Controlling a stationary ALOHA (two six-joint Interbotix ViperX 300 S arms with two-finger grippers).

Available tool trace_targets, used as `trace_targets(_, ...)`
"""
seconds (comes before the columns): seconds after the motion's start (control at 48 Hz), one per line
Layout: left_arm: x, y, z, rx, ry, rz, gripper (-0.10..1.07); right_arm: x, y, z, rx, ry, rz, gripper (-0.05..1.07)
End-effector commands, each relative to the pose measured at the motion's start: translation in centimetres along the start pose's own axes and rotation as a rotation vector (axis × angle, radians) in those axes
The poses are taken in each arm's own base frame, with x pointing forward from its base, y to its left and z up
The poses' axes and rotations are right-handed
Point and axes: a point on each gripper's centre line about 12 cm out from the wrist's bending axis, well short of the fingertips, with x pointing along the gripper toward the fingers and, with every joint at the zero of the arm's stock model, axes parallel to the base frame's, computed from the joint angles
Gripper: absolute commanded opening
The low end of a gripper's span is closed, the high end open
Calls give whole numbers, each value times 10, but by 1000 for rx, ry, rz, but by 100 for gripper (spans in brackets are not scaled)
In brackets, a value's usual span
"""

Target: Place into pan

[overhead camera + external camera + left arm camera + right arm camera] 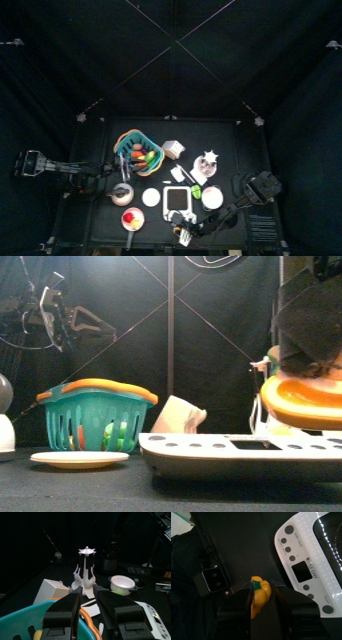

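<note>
- A yellow-orange pepper (258,594) with a green stem end is seen in the right wrist view, clamped between the two black jaws of the right gripper (258,612); the stem end points away from the wrist, and the fruit's far end projects a little past the fingertips (278,592).
- In the front view the same pepper (305,401) is shown large at the right, held above the table under the dark bulk of the right arm.
- Just beside the held pepper in the right wrist view, a white toy cooktop with round grey buttons is seen below on the black table (244,547).
- In the front view the toy cooktop lies low at the front, a white plate (79,459) is set beside it, and a teal basket (94,421) with an orange rim stands behind.
- The left gripper (90,592) is held above the basket's rim (27,619); its jaws stand close together with a narrow gap, and nothing is held between them.
- Beyond it a white stand (85,569) and a small white pot (123,585) are seen on the table.
</note>
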Motion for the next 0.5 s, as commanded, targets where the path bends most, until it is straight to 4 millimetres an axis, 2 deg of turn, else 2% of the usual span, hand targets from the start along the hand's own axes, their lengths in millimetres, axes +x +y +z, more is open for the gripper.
trace_targets(0.0,3,-1,5,-4,-15,0,68,-16,4,14,8,-35,34,51)
trace_targets(0.104,3,-1,6,-8,-19,0,68,-23,7,23,-12,-69,49,51)
trace_targets(0.229,2,-1,4,-6,-14,2,68,-33,8,53,-62,-168,71,51)
trace_targets(0.375,2,-1,4,-6,-14,2,68,-19,15,99,-175,-308,110,51)
trace_targets(0.479,2,-1,4,-3,-11,1,68,7,18,133,-262,-390,119,51)
